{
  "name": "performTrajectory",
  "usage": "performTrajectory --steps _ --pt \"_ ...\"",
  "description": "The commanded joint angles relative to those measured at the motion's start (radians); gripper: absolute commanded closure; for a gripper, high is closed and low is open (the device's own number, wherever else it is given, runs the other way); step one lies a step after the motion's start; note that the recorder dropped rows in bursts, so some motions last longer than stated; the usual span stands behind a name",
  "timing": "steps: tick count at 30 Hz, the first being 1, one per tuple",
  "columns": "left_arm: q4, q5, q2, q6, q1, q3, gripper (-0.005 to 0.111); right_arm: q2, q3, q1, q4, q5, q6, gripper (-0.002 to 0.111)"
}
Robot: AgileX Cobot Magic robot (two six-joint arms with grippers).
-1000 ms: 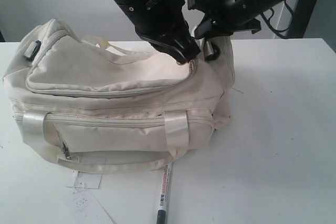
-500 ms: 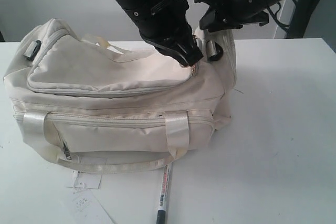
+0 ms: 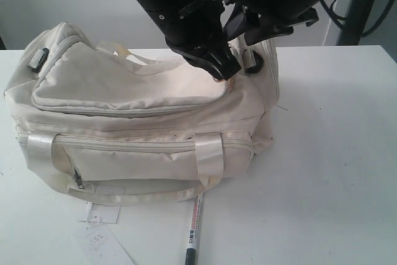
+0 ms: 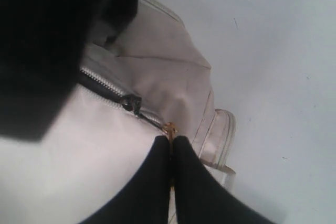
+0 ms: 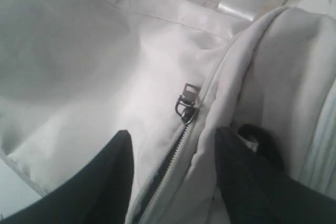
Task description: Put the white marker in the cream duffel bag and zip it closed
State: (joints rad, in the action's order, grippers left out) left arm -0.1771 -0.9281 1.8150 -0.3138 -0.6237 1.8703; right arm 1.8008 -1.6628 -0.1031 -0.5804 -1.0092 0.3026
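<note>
Cream duffel bag is sitting mid-desk | right gripper is now open wide, reaching for another zip pull | left gripper is pinching shut, apparently on zip pull | white marker is lying by front edge, unpacked.

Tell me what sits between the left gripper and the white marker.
The exterior view shows the front of the cream duffel bag, with its satin handle strap, between the left gripper on top and the white marker on the table.

The white marker lies flat just beside the upright cream duffel bag, outside it.
</note>
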Motion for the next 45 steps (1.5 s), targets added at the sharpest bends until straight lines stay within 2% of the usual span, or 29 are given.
performTrajectory --steps 1,15,19,22,26,45 --pt "-0.022 -0.022 -0.012 0.037 -0.006 -0.008 0.107 -0.002 0.0 -0.018 0.023 0.021 -0.015 0.062" --pt "-0.022 -0.007 -0.012 0.058 -0.006 -0.008 0.107 0.063 0.0 -0.039 0.035 0.052 -0.057 0.062" --pt "-0.022 -0.007 -0.012 0.074 -0.006 -0.008 0.107 0.086 0.0 -0.039 0.035 0.058 -0.062 0.066" --pt "-0.022 -0.007 -0.012 0.074 -0.006 -0.008 0.107 0.096 0.0 -0.039 0.035 0.069 -0.067 0.077" --pt "-0.022 -0.007 -0.012 0.074 -0.006 -0.008 0.107 0.103 0.0 -0.039 0.035 0.087 -0.071 0.109" --pt "-0.031 -0.079 -0.014 0.073 -0.006 -0.008 0.107 0.103 0.0 -0.036 0.029 0.159 -0.098 0.108"
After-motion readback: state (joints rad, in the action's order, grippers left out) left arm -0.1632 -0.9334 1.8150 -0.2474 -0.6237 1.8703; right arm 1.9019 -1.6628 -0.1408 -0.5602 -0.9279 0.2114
